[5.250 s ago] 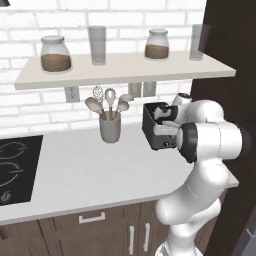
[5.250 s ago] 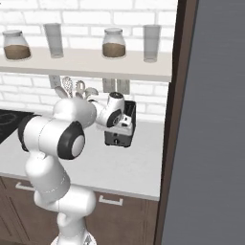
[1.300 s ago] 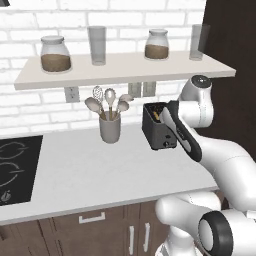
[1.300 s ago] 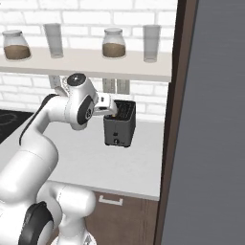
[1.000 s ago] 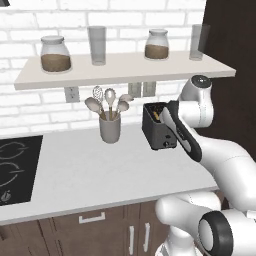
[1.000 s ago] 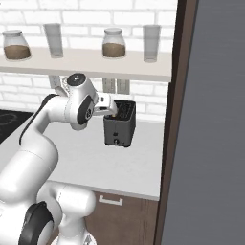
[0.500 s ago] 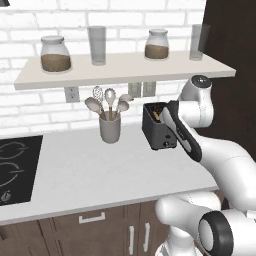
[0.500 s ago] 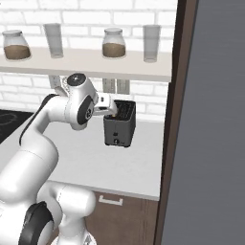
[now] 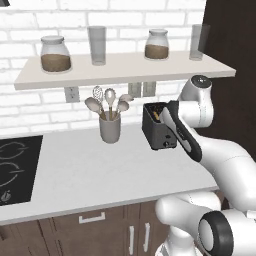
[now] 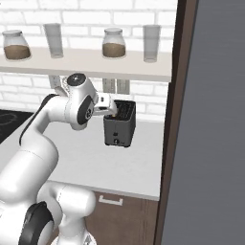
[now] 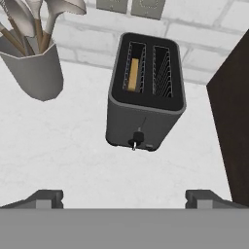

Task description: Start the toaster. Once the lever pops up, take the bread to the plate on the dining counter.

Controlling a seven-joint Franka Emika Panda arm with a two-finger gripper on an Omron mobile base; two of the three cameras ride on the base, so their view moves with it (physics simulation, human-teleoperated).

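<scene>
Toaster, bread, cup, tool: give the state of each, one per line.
toaster: upright on the worktop, lever low on its front.
bread: sunk in the left slot.
utensil cup: upright, holding utensils.
tool: open, above the worktop in front of the toaster, holding nothing.

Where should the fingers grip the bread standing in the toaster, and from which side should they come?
Grip the bread by its top edge, coming straight down from above. It stands on edge, sunk in the toaster's left slot in the hand view, so probably just that narrow edge is reachable, fingers closing across its flat faces.
</scene>
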